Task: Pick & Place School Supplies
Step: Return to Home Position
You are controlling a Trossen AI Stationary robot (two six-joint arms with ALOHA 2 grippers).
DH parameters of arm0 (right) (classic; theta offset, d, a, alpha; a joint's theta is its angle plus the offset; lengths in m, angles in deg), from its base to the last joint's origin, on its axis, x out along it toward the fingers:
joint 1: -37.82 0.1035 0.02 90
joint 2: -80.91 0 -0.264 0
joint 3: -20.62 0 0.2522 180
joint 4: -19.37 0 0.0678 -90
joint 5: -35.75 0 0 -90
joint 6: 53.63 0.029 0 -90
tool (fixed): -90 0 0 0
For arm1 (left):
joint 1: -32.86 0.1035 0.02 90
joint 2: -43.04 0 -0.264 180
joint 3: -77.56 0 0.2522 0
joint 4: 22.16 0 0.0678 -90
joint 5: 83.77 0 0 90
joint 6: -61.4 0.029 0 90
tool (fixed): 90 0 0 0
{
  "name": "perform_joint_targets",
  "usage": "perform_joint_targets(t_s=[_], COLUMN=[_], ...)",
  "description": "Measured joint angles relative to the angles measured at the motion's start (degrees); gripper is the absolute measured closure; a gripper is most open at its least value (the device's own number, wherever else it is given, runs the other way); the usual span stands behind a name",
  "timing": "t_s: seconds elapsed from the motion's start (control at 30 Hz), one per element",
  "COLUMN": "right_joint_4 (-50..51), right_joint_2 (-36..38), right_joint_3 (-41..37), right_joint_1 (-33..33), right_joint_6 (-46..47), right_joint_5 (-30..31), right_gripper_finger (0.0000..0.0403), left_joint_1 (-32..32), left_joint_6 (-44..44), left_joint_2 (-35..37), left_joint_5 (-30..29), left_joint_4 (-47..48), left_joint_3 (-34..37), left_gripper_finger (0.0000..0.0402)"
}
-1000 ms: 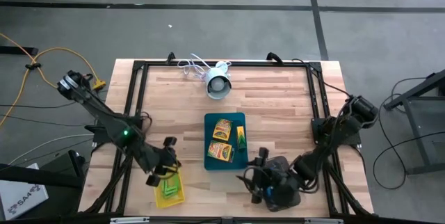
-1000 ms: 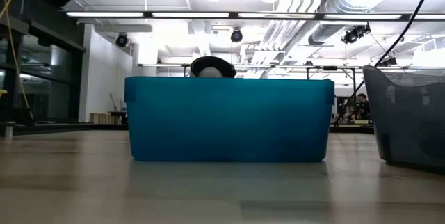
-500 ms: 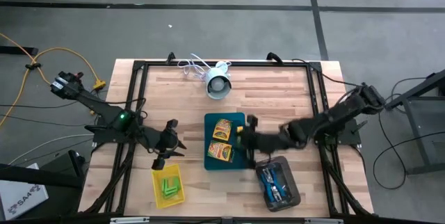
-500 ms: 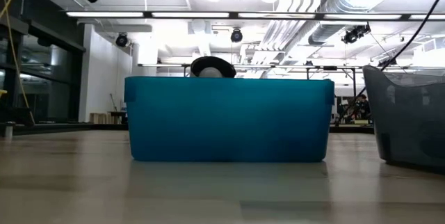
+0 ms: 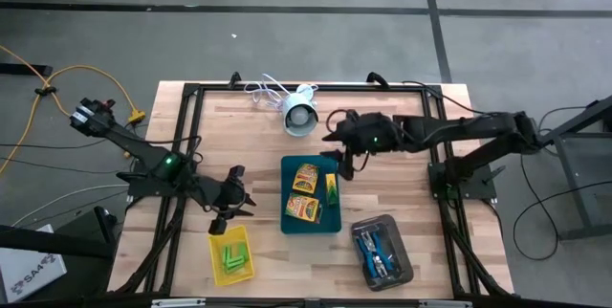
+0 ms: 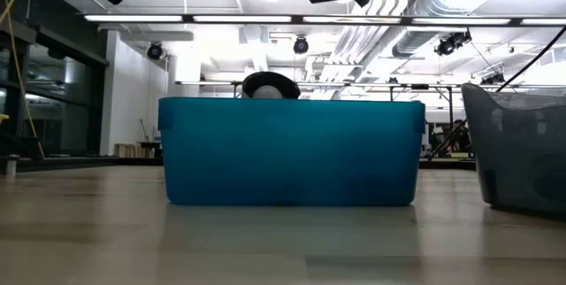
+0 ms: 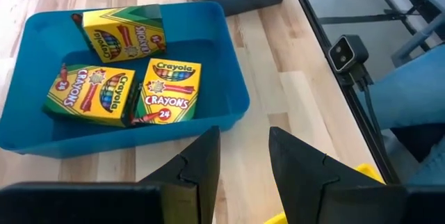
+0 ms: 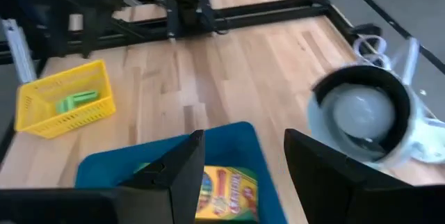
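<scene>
Wooden tabletop [image 5: 402,184] inside a black frame fills the middle of the high view, with grey floor around it. Left of centre, the left gripper [image 5: 234,196] hangs over bare wood, above the yellow bin [image 5: 241,272] in the frame. Its fingers [image 7: 198,172] are slightly parted and nothing is between them. The bin sits at the lower left of the table, and the green erasers [image 5: 228,253] lie inside it.

At upper centre stands the white round device [image 5: 300,117], its cable [image 5: 258,88] curling to its left. Below it, at the middle of the table, the teal tray [image 5: 285,195] holds three yellow Crayola crayon boxes [image 5: 306,176]. Two lie flat near the tray's left side and one narrower box lies along its right wall.

The right gripper [image 5: 344,167] reaches in from the right edge and hangs over the tray's upper right corner, partly open and empty. At lower right, the grey tray [image 5: 402,246] sits tilted, well apart from that gripper, with the blue-handled scissors [image 5: 378,251] in it.
</scene>
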Motion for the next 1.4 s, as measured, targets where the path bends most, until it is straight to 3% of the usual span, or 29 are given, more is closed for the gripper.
perform_joint_targets(t_s=[0.47, 1.03, 1.4], right_joint_4=[8.36, -8.49, -13.23], right_joint_2=[13.24, 49.84, 62.81], right_joint_3=[-2.58, -39.44, -54.03], right_joint_1=[-9.14, -13.1, -13.1], right_joint_6=[-0.64, 6.87, 9.34], right_joint_5=[-1.8, -1.38, -1.58], right_gripper_finger=[0.0213, 0.0213, 0.0213], left_joint_1=[-2.94, -2.88, -2.85], left_joint_6=[-0.46, -2.88, -2.9], left_joint_2=[0.0, 0.0, 0.0], left_joint_5=[-0.02, -0.55, -0.64], left_joint_4=[0.16, 0.02, -0.38], left_joint_3=[0.0, 0.0, 0.0], left_gripper_finger=[0.0281, 0.0281, 0.0281])
